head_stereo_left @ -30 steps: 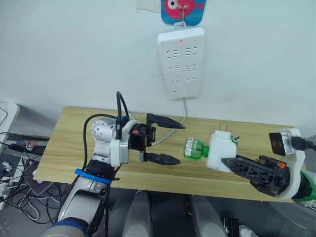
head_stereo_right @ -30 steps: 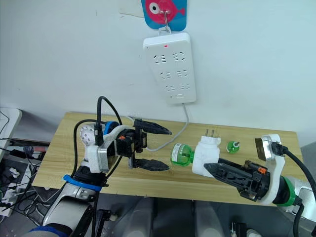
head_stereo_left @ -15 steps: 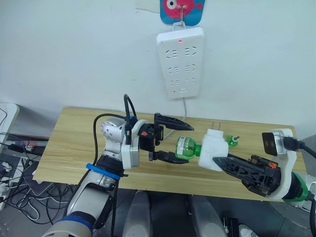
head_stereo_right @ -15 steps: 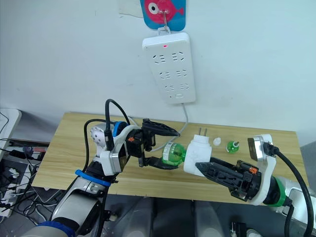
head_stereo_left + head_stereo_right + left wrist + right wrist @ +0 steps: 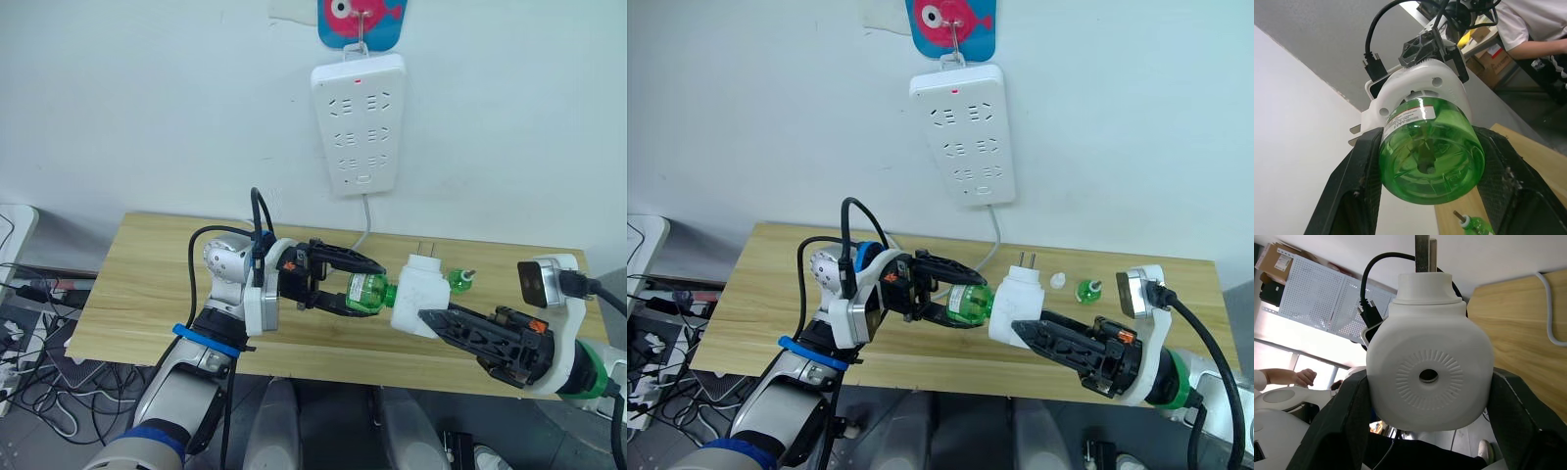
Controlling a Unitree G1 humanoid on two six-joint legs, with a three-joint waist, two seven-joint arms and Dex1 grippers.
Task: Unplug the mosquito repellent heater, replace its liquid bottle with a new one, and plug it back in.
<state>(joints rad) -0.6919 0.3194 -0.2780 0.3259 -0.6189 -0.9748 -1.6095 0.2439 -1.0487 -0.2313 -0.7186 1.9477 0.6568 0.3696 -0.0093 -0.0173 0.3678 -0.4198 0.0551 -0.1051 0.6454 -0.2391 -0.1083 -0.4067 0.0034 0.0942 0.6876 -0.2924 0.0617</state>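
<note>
The heater (image 5: 416, 294) is held above the table (image 5: 127, 284), between the fingers of the right gripper (image 5: 443, 321), which are pressed on its white body. Its two prongs point up and toward the wall, and its green bottle (image 5: 367, 291) points toward the left arm. The bottle is pinched by the left gripper (image 5: 364, 284), one finger above it and one below. In the left wrist view the bottle (image 5: 1427, 152) is seen squeezed on both sides by the black fingers (image 5: 1359, 191). In the right wrist view the vent hole of the heater (image 5: 1428, 377) faces the camera.

The step in hand is judged to be the removal of the old bottle. The heater is already unplugged from the power strip (image 5: 360, 122) on the wall. For a good result, the heater should be kept still by the right gripper while the bottle is turned about its own axis by the left one. No bending force should be put on the neck, because it may crack or the liquid may spill. The grip on the bottle should be firm, since the round plastic may slip. A second small green bottle (image 5: 461, 280) lies on the table just behind the heater; it is probably the new one and should not be knocked.
</note>
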